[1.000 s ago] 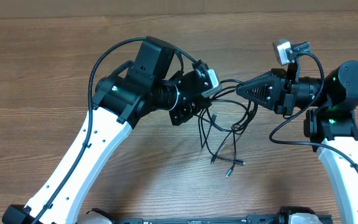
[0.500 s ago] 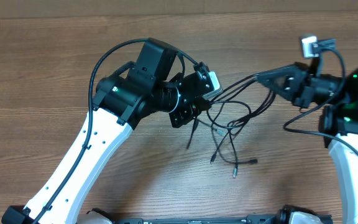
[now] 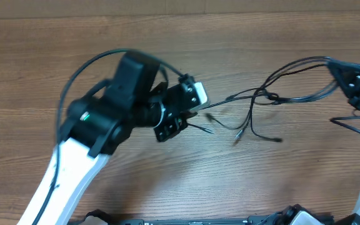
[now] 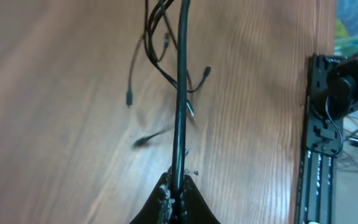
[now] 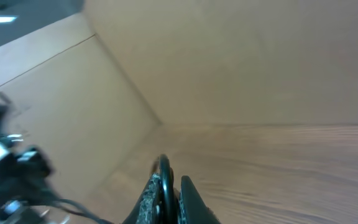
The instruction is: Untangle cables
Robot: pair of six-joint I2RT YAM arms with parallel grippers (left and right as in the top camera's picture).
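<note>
The cables are several thin black cords stretched across the wooden table between my two grippers, crossing in a loose knot at mid-right. My left gripper is shut on one cord; in the left wrist view that cable runs straight up from the left gripper to the tangle. My right gripper at the far right is shut on a bundle of cords. The right wrist view shows a cable loop pinched in the right gripper. Loose plug ends trail below.
A black rail runs along the table's edge in the left wrist view. A cardboard wall stands beyond the table in the right wrist view. The left arm's own thick black wire arcs over it.
The right gripper has swung far right and the left arm has shifted left, drawing the cords out long between them. The loose ends were dragged rightward.
</note>
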